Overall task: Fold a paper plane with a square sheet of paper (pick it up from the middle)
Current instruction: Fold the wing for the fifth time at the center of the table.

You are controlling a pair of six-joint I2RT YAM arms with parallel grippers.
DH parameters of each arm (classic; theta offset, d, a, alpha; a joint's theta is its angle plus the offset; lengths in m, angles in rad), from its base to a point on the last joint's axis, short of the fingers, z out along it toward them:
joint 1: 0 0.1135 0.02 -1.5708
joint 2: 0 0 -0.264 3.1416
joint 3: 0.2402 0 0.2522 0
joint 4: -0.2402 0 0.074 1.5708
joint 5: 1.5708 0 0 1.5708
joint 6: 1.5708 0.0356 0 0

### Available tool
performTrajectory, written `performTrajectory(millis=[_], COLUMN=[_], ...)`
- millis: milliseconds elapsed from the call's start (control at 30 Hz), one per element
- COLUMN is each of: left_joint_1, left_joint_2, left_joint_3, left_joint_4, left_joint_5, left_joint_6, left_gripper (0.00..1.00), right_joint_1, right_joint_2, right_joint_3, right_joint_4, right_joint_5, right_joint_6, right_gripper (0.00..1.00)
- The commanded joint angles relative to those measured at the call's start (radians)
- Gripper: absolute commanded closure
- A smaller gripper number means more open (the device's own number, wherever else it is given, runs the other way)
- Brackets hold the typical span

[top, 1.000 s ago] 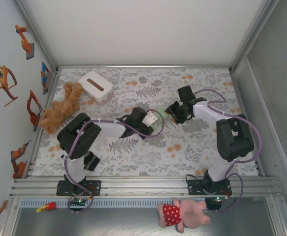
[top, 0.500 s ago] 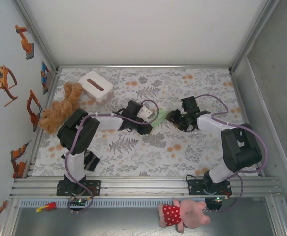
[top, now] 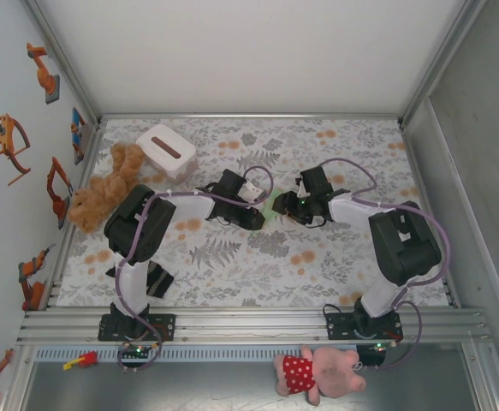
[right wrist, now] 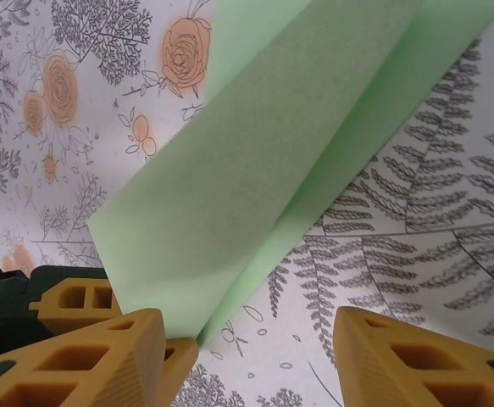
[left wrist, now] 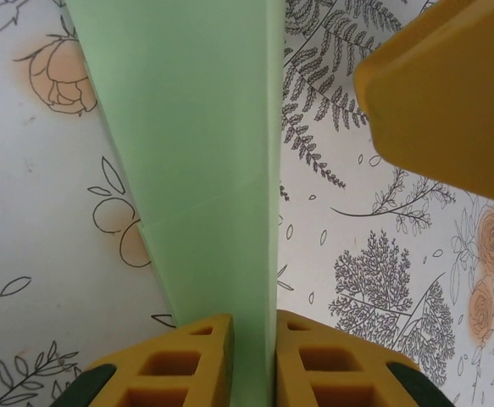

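The left fingers (left wrist: 200,356) are clamped on one end of the square sheet of paper (left wrist: 204,153), already folded into a long pale green strip that runs up the middle of the left wrist frame just above the floral bench (top: 232,257). In the overhead view it lies at centre between both arms. The right fingers (right wrist: 102,356) stand apart, gripping nothing, with the strip's corner near the lower-left one. Held at one end only, the loose flap could spring open, and an off-crease pinch would likely skew or crumple the fold.

Left claw (left wrist: 255,326), right claw (right wrist: 251,339) crowd centre; box (top: 166,151), bear (top: 103,188) block far-left; far-right table (top: 360,145) open.
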Motion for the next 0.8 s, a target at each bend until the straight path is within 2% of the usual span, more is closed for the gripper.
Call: performTrajectory(millis=[0,200,533,767], left_joint_1=[0.007,0.016,0.020,0.022], left_joint_2=[0.045,0.057,0.063,0.003], left_joint_3=[0.009,0.034,0.053,0.048], left_joint_4=[-0.114,-0.152,-0.167,-0.150], left_joint_5=[0.006,0.016,0.036,0.039], left_joint_6=[-0.024,-0.021,-0.027,-0.070], left_gripper=[0.82,0.82,0.81,0.74], right_joint_1=[0.008,0.010,0.012,0.012], right_joint_2=[0.036,0.076,0.145,0.175], right_joint_3=[0.052,0.081,0.132,0.154], right_joint_4=[-0.010,-0.031,-0.141,-0.215], right_joint_5=[-0.016,-0.021,0.070,0.131], right_joint_6=[-0.046,-0.059,-0.052,-0.051], right_gripper=[0.44,0.42,0.43,0.44])
